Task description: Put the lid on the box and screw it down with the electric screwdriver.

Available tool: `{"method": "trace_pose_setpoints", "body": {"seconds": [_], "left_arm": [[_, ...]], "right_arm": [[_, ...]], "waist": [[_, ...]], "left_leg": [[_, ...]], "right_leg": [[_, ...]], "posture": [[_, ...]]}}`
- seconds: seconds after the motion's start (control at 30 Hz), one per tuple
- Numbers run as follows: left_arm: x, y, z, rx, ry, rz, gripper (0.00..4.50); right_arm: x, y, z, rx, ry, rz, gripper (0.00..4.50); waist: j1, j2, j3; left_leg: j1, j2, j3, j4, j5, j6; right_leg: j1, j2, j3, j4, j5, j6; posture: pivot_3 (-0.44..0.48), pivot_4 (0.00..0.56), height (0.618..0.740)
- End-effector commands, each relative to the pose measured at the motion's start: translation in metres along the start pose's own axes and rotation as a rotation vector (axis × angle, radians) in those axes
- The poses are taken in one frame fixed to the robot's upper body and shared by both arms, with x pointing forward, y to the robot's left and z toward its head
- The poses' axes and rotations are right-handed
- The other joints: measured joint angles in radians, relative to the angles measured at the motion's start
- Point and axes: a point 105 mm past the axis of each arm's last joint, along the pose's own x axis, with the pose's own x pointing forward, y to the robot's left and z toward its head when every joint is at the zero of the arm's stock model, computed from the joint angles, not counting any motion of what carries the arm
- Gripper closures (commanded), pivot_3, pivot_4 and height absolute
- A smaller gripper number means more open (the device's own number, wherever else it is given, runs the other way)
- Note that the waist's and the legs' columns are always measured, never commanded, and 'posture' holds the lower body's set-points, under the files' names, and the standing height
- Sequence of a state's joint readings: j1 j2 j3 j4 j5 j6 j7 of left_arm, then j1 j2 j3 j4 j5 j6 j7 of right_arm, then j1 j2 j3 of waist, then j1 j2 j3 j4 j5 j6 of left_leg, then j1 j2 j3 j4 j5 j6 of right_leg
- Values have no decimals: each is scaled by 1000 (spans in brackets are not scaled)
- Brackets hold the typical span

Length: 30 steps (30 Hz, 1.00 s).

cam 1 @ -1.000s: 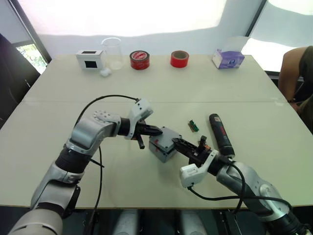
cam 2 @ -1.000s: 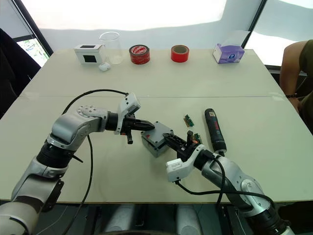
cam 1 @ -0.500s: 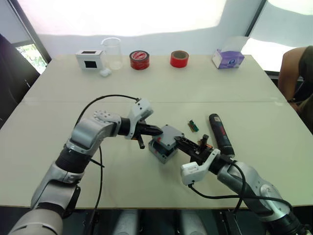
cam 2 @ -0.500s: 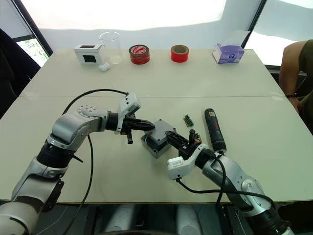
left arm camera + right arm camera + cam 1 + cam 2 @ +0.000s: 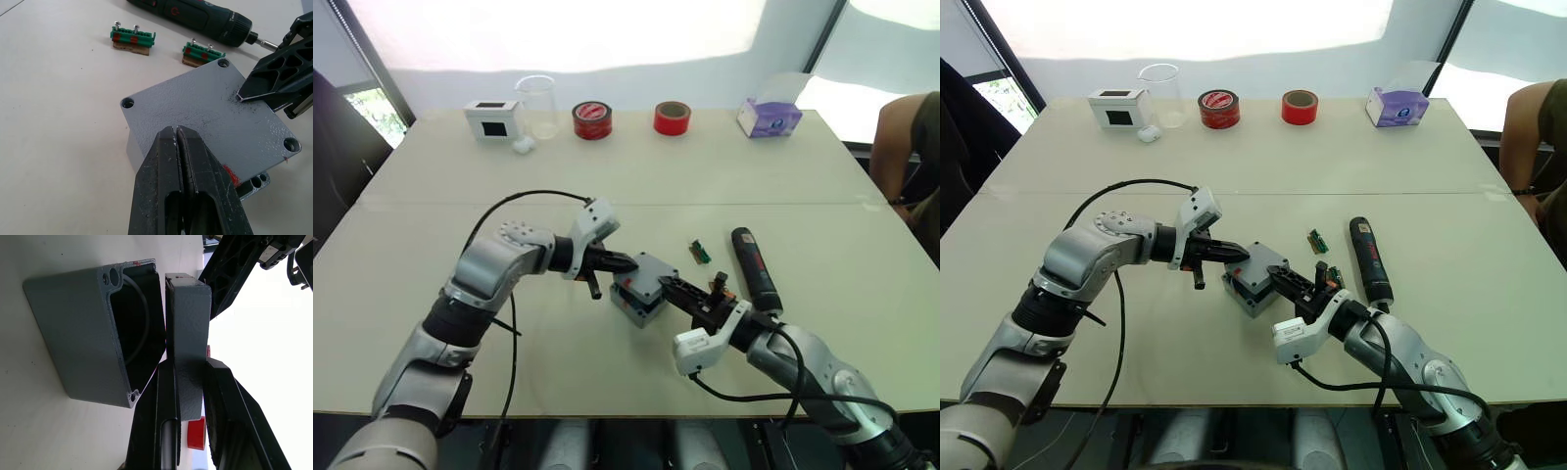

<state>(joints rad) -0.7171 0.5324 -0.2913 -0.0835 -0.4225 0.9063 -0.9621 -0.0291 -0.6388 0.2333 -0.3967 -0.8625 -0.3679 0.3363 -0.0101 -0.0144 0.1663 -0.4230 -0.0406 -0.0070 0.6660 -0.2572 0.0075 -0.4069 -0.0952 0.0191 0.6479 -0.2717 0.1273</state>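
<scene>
The grey box point(image 5: 632, 305) sits open at mid-table. The lid point(image 5: 651, 273), a grey plate with corner holes, hovers just above it, slightly offset, with a gap that shows in the right wrist view between box point(image 5: 78, 333) and lid point(image 5: 188, 328). My right gripper point(image 5: 668, 283) is shut on the lid's edge. My left gripper point(image 5: 625, 261) is shut, and its tips point(image 5: 175, 131) are at the lid's point(image 5: 210, 112) opposite edge. The black electric screwdriver point(image 5: 756, 269) lies on the table to the right of the box, beyond my right gripper.
Two green circuit strips point(image 5: 132, 38) point(image 5: 201, 53) lie between box and screwdriver. Along the far edge stand a white box with a dark window point(image 5: 491, 117), a glass beaker point(image 5: 537, 105), two red tape rolls point(image 5: 592, 119) point(image 5: 672, 117) and a purple tissue box point(image 5: 770, 116). A person point(image 5: 911, 157) is at the right edge.
My right gripper nudged the lid slightly up and away from the left gripper, then back to about where it was. The left arm has barely moved.
</scene>
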Motion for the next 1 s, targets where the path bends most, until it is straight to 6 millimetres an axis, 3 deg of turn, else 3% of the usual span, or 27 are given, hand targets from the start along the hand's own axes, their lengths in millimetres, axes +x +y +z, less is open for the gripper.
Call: {"method": "trace_pose_setpoints", "body": {"seconds": [0.03,0.6,0.87,1.0], "left_arm": [[2,-7,1,33,5,-22,4454],[4,-7,0,55,14,-26,4454],[15,-21,-20,122,94,-73,4454],[20,-20,-34,148,143,-63,4454]], "right_arm": [[2,-2,12,-5,-55,-1,4386],[0,-7,14,-1,-54,-20,4386],[0,-4,13,17,-55,-3,4386],[0,-3,13,25,-53,1,4386]], "waist": [[0,0,0],[1,0,0],[2,0,0],[4,0,-2]], "left_leg": [[0,0,0,0,0,0],[3,0,0,0,0,1],[5,0,0,0,-1,1],[16,0,0,-1,-3,5]], "right_leg": [[0,0,0,0,0,0],[3,0,0,0,0,0],[6,0,0,-1,0,0],[17,0,0,-3,-2,-2]], "posture": [[0,150,740],[0,150,740],[0,150,740],[0,150,740]]}}
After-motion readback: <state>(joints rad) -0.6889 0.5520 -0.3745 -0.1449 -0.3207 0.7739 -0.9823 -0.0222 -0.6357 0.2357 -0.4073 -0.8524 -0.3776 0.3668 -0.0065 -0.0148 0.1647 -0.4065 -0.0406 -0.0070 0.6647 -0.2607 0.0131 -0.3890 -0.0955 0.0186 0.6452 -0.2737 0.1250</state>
